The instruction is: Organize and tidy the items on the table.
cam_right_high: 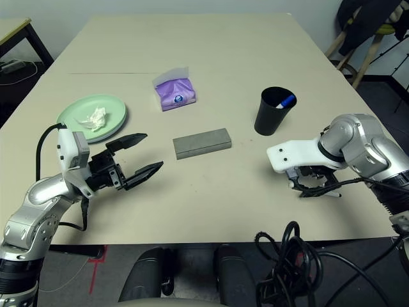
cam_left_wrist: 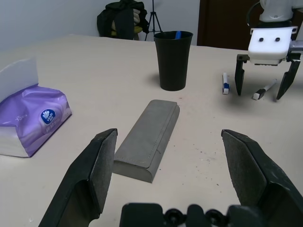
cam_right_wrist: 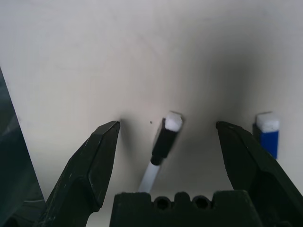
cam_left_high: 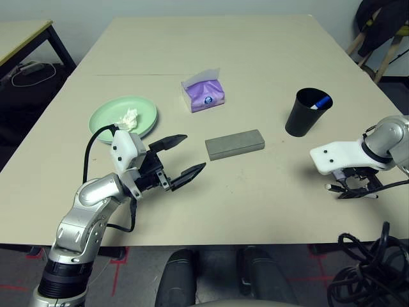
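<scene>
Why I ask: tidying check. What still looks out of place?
Two pens lie loose on the table under the open right gripper, not in the black cup. A tissue wad sits on the green plate.

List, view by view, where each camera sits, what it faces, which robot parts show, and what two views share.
Left eye view: on the head, looking down at the table; both silver forearms show.
Right eye view: its stereo twin, same scene.
Left wrist view: along the open left gripper, facing the glasses case, black cup, tissue pack and the right gripper.
Right wrist view: straight down between the open right gripper fingers at a black-capped pen and a blue pen.
Shared: both wrist views show those two pens.
</scene>
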### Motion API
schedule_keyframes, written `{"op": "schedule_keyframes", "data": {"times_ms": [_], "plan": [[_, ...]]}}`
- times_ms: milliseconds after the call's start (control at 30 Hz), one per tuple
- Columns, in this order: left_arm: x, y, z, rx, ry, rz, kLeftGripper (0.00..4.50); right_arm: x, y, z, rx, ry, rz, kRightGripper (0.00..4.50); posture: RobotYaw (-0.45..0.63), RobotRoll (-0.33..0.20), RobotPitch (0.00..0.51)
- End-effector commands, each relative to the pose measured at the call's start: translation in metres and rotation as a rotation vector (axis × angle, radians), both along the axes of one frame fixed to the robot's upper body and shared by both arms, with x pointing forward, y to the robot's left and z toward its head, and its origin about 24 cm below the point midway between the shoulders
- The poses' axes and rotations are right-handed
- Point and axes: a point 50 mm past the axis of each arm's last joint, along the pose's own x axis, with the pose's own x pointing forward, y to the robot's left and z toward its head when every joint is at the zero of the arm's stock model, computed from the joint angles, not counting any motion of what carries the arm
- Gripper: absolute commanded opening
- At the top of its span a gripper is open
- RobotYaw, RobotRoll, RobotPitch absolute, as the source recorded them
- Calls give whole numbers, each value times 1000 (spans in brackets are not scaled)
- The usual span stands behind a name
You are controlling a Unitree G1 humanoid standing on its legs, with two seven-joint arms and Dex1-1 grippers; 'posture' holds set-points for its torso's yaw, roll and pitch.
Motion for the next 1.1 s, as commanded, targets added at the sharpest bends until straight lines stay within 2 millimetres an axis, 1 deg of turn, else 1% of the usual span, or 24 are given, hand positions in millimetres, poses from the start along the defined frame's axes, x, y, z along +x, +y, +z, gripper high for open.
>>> {"op": "schedule_keyframes", "data": {"times_ms": [33,300,467,933,1100], "plan": [[-3,-6,2,8,-3,-28,4451,-4,4,-6,23,1,-55,4500,-6,0,150],[-1,-9,2,10,-1,-37,4451,-13,2,-13,12,2,-134,4500,-15,0,156],[-1,-10,3,12,0,-41,4451,-16,-3,-14,2,-3,-169,4500,-20,0,160],[-2,-12,3,20,5,-49,4451,-19,-18,-9,-18,-17,-203,4500,-25,0,166],[-1,-12,3,18,8,-51,4451,-20,-20,-8,-25,-18,-203,4500,-25,0,166]]}}
